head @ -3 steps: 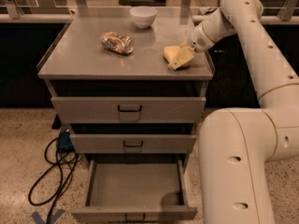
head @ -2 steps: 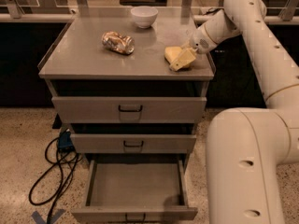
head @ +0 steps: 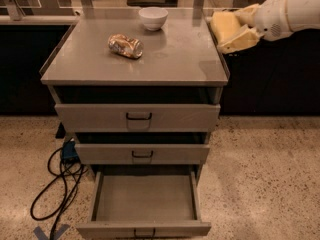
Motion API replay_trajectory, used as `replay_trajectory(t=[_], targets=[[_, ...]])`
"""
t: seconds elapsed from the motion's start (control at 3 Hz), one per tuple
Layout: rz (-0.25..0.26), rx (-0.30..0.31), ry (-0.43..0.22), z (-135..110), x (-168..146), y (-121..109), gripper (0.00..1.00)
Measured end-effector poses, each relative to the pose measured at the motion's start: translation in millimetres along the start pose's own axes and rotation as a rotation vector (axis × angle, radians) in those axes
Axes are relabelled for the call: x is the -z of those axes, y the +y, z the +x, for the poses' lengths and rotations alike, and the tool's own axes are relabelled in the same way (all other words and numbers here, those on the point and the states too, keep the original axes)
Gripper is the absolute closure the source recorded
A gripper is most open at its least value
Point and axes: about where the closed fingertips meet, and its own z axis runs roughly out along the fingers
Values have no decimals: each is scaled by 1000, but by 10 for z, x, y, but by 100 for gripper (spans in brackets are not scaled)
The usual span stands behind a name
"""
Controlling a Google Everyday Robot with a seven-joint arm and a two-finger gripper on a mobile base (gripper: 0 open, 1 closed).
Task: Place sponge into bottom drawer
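My gripper is at the upper right, level with the right rim of the cabinet top. It is shut on the pale-yellow sponge and holds it lifted off the top, over the right edge. The bottom drawer is a wide flat grey tray with a small black handle. It is pulled open at the foot of the cabinet and nothing lies in it. It sits far below and left of the sponge.
A crushed shiny can and a white bowl stand on the grey cabinet top. The top drawer and middle drawer are closed. Black cables lie on the speckled floor at left.
The sponge lay on the cabinet top by the gripper; now the gripper holds it raised over the right edge. The arm's lower bulk has left the picture.
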Motion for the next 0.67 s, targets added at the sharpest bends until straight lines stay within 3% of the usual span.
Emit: replay_trajectory(t=[0.33,0.67], targets=[[63,32,-24,-253,363,108,100],[63,31,-23,-249,362,109,100]])
